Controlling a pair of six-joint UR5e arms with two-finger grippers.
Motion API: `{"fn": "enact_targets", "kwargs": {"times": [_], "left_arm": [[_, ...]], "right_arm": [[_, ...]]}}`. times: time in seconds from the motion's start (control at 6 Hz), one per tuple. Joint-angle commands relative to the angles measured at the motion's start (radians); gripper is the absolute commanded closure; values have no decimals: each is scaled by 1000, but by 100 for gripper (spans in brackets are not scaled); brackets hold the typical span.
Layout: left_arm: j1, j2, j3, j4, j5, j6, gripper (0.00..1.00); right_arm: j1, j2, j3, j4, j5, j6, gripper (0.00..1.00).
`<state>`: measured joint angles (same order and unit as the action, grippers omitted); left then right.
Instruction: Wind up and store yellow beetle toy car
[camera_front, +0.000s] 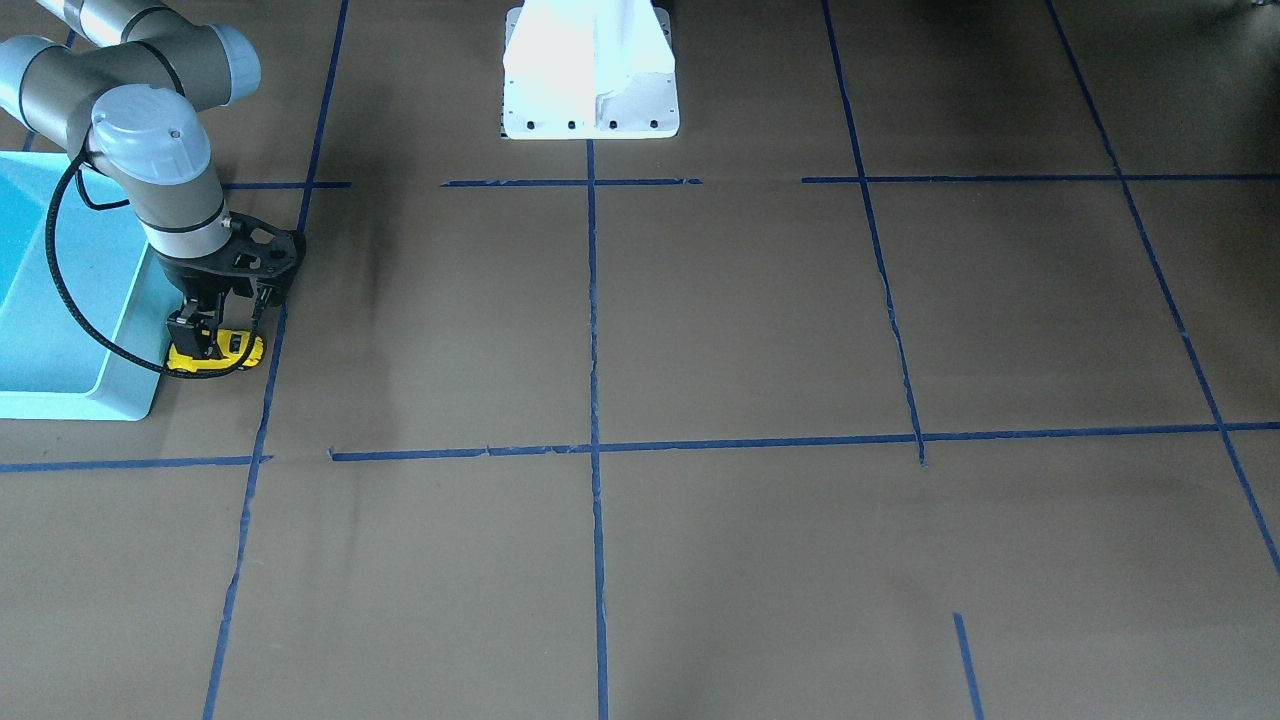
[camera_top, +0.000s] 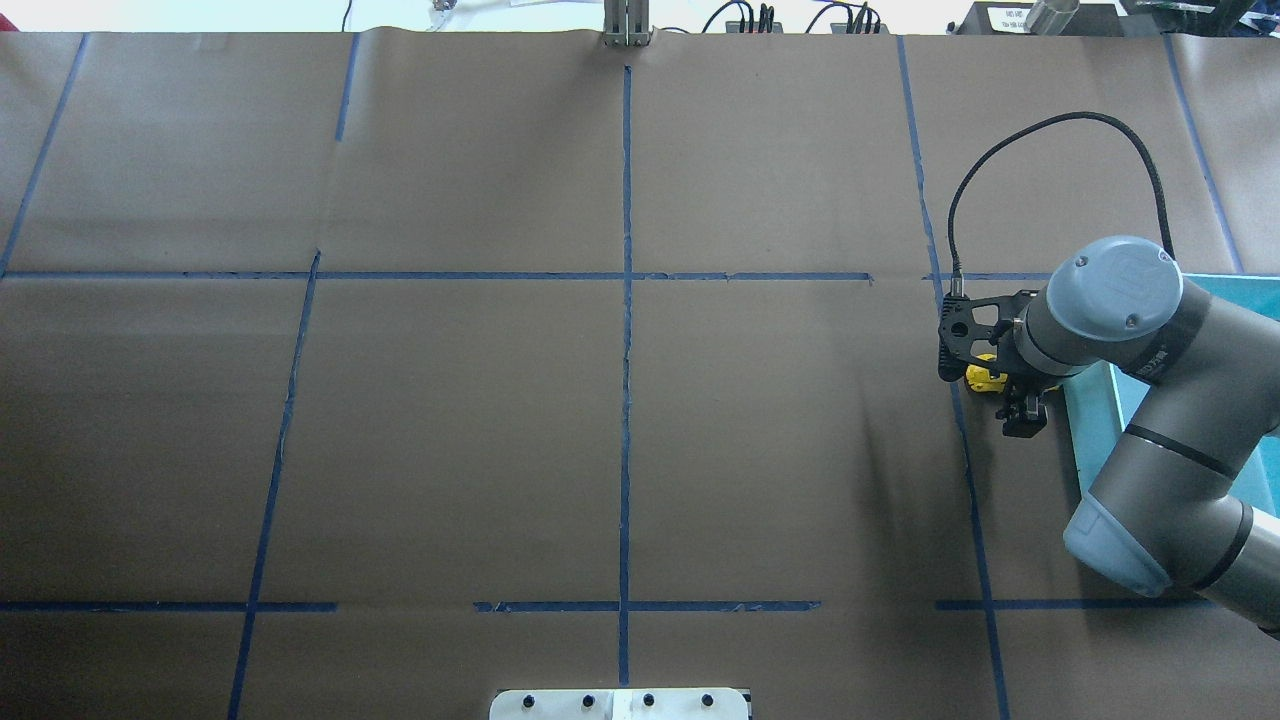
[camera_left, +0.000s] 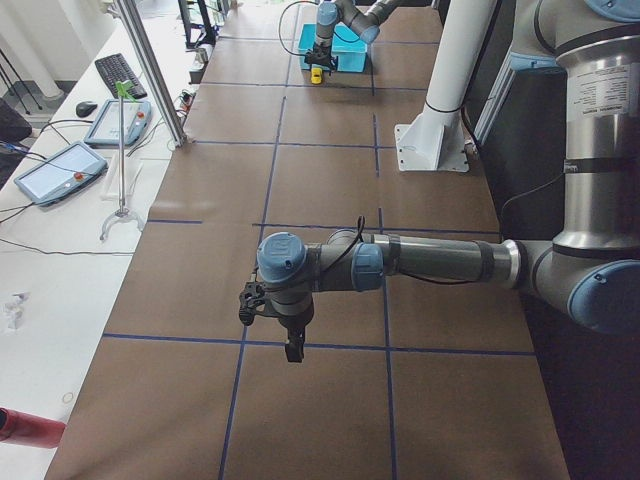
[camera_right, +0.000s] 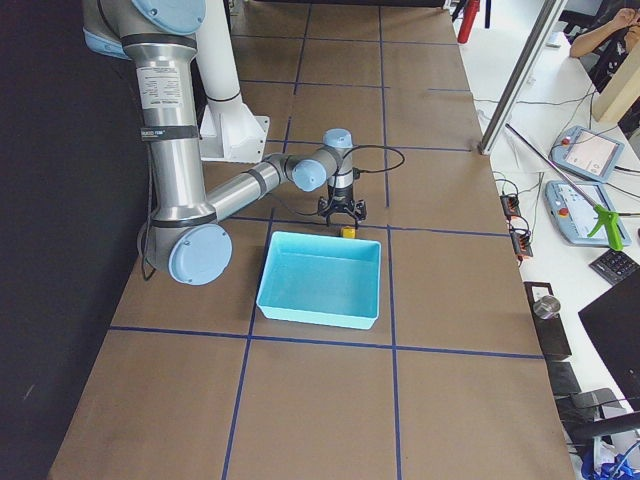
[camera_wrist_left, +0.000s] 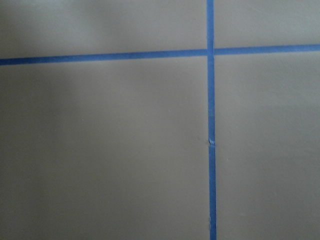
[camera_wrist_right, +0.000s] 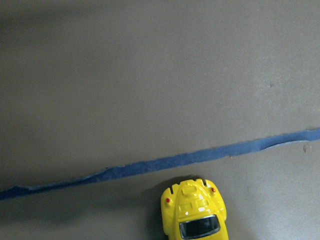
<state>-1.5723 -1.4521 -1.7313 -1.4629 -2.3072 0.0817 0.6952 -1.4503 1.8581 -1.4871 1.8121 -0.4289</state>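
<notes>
The yellow beetle toy car (camera_front: 240, 350) stands on the brown table right beside the light blue bin (camera_front: 70, 405). My right gripper (camera_front: 205, 340) points straight down over it, with its fingers wide open. The right wrist view shows one rounded end of the car (camera_wrist_right: 195, 212) just below a blue tape line. The car also shows in the overhead view (camera_top: 983, 376), under the right wrist. My left gripper (camera_left: 292, 352) hangs above bare table far from the car, and I cannot tell whether it is open or shut.
The bin (camera_top: 1092, 420) lies at the table's right end with the right arm reaching over it. Blue tape lines (camera_front: 592, 450) divide the brown table. The white robot base (camera_front: 590, 100) stands at the middle of the robot's side.
</notes>
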Motion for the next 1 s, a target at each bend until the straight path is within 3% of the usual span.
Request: {"fn": "enact_targets", "kwargs": {"times": [0.0,0.5,0.67,0.83], "left_arm": [[-3,53,-43,1,-11,65,0],[-2,72,-57,-5,-52,69,0],[-2,72,-56,-5,-54,70,0],[-2,72,-56,-5,-55,70,0]], "right_arm": [[3,-2,-11,1,-7,-42,0],[-3,4,-68,4,-7,-44,1],[-3,5,-66,4,-7,-42,17],[-3,5,-66,4,-7,-41,41]]}}
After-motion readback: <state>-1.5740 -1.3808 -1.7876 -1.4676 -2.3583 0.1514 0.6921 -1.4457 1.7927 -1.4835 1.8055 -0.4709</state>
